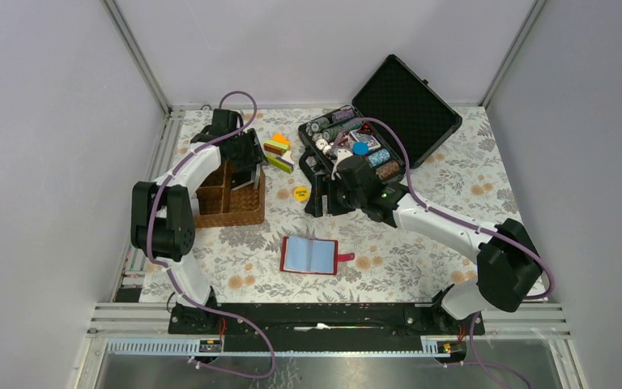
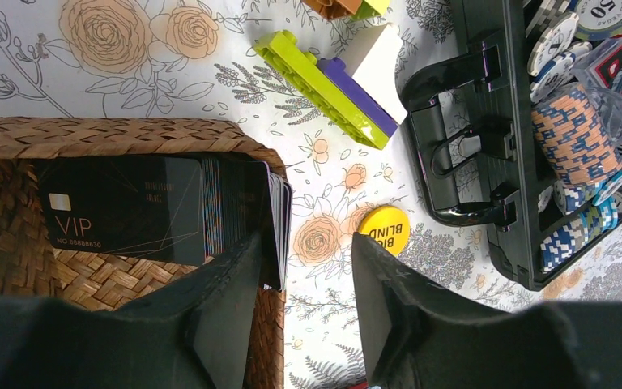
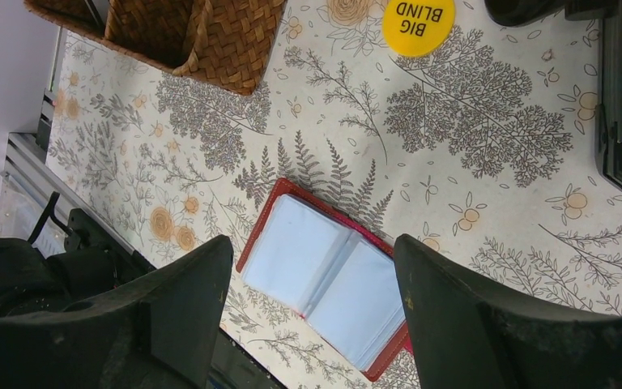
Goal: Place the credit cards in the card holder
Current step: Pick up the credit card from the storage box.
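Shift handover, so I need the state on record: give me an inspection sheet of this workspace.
Surface: floral cloth, flat.
Job's things: credit cards stacked on edge in the wicker basket; card holder lying open, no card seen inside.
Clutter: open black case of poker chips, building blocks, yellow button.
Grippers: left gripper at the card stack, jaws apart; right gripper clear of the card holder, jaws wide.
Cables: purple cable along each arm.
Surroundings: grey walls, metal frame.

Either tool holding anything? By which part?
Nothing held. Left tool open astride end of dark card stack in wicker basket; right tool open above red bifold wallet.
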`<state>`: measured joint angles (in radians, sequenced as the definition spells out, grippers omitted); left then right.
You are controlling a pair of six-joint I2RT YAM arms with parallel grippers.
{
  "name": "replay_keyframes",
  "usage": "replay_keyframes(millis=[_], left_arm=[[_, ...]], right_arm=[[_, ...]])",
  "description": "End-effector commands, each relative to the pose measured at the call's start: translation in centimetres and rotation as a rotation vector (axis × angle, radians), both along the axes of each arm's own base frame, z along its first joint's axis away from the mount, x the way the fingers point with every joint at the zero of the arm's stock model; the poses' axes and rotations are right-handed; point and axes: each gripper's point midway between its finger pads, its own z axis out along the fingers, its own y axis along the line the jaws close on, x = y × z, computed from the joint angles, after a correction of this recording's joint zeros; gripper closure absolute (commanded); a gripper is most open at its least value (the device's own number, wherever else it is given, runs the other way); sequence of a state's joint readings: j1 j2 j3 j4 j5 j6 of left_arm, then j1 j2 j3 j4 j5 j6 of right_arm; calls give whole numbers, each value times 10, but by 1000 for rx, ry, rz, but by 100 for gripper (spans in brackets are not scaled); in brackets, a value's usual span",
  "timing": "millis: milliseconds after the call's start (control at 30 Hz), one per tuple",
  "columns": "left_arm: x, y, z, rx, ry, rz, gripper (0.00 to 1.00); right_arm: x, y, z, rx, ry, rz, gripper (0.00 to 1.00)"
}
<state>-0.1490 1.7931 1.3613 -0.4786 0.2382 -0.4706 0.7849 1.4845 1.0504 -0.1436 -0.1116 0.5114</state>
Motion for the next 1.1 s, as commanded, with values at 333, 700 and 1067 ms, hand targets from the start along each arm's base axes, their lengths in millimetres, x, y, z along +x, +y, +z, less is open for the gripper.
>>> replay_keyframes(millis=[333, 700, 1067], left_arm=[[4, 4, 27, 21, -75, 10, 68], [3, 11, 33, 53, -89, 24, 77], [2, 11, 35, 60, -91, 20, 86]], right_arm=[[4, 5, 5, 25, 5, 5, 21], [5, 5, 1, 20, 12, 3, 21], [5, 5, -2, 16, 19, 1, 21]])
